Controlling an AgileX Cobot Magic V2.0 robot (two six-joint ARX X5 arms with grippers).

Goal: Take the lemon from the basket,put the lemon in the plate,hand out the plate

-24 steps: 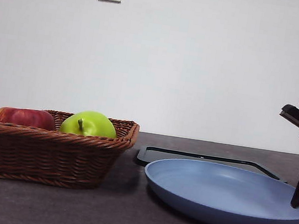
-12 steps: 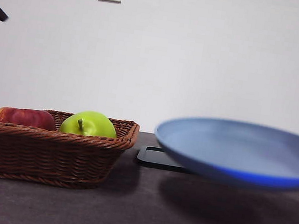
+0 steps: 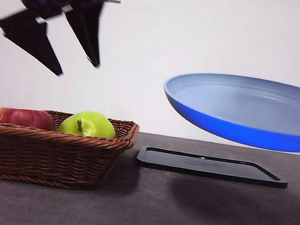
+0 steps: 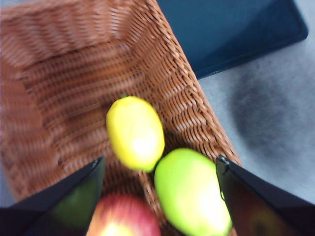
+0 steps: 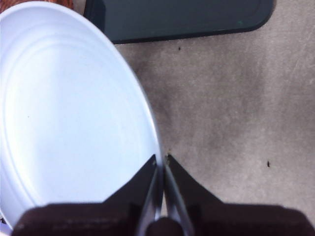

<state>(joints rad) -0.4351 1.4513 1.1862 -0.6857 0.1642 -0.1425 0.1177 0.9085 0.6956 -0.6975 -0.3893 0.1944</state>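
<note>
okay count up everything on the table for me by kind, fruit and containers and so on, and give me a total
Lemon: 1, in the basket
Green apple: 1, in the basket
Red apple: 1, in the basket
Wicker basket: 1
Blue plate: 1, held off the table by the right gripper
Black tray: 1
Total: 6

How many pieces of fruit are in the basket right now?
3, all in the basket: the lemon on its floor, the green apple beside it against a wall, the red apple next to both.
</note>
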